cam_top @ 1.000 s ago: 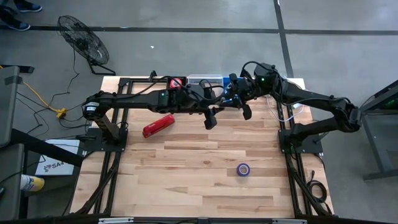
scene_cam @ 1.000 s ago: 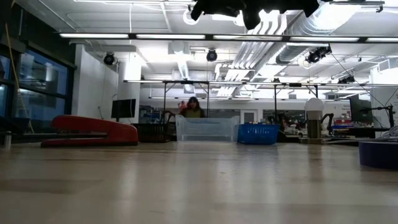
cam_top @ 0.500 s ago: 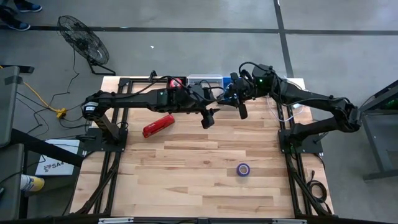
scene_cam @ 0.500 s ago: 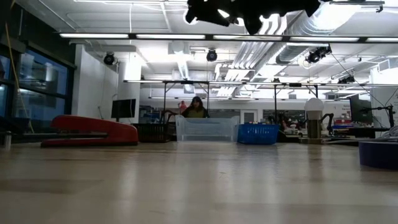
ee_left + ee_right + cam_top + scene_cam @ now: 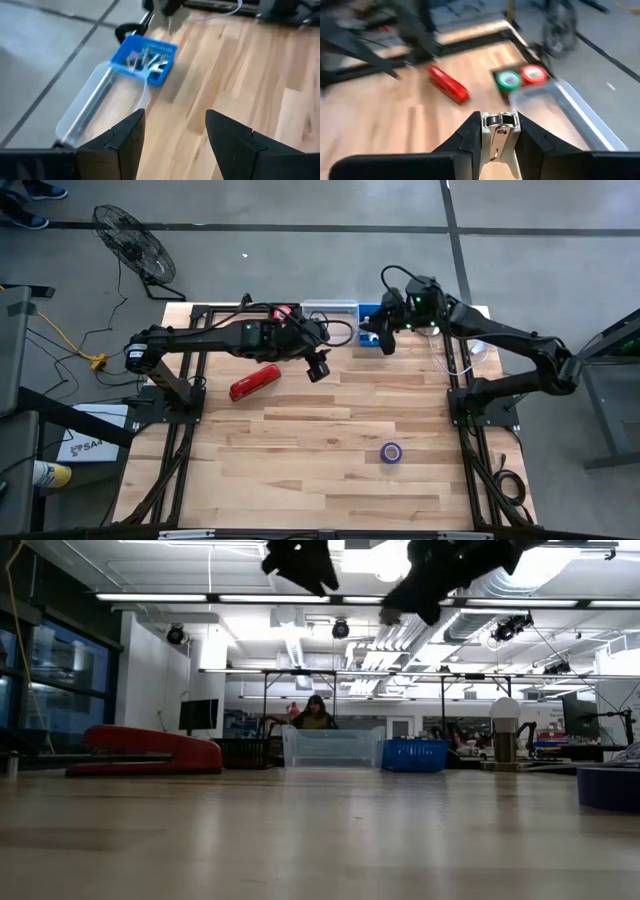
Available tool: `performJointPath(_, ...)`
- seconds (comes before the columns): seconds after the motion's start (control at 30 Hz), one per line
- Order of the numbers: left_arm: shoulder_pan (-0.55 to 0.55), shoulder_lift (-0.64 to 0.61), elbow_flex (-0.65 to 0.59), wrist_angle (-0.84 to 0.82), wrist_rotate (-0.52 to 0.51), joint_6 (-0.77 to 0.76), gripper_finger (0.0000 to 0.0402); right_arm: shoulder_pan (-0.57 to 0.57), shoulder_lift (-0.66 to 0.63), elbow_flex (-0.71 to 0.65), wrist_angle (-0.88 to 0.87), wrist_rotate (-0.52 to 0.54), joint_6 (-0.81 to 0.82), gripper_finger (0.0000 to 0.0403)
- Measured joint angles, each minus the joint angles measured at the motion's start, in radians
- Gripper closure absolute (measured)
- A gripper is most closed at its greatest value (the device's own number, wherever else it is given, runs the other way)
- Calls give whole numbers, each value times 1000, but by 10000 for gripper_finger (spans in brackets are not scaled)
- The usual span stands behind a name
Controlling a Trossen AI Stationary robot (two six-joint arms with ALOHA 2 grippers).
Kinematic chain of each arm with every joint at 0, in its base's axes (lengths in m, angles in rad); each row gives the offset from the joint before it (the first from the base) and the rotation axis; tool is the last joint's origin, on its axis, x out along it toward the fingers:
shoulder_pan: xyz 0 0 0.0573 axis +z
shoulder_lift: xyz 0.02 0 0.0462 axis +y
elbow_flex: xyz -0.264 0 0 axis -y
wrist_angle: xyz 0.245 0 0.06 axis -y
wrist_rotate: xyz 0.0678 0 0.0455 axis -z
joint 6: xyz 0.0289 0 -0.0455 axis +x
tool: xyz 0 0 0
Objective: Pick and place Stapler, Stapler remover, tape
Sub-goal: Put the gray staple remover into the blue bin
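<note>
Jaws of the right gripper (image 5: 499, 131) pinch a small metal-and-white staple remover (image 5: 500, 127), raised above the counter's (image 5: 330, 450) far edge near the blue basket (image 5: 368, 313). Left gripper (image 5: 175, 135) hangs with its jaws spread and empty, just beyond the red stapler (image 5: 254, 381), which lies flat on the counter's left. A blue tape roll (image 5: 391, 452) sits well apart, nearer the front right.

Bare planks span the light wooden table (image 5: 330, 450), interrupted by the long red stapler (image 5: 254, 381), small blue tape roll (image 5: 391, 452) and the containers at the far edge.
</note>
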Motion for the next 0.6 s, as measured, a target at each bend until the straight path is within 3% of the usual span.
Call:
performJointPath(0.3, 0, -14, -1, -230, -64, -106, 198, -104, 48, 0, -90, 113, -2, 327)
performJointPath(0.6, 0, -14, -1, -261, -85, -136, 198, -201, 202, 0, -94, 144, 22, 327)
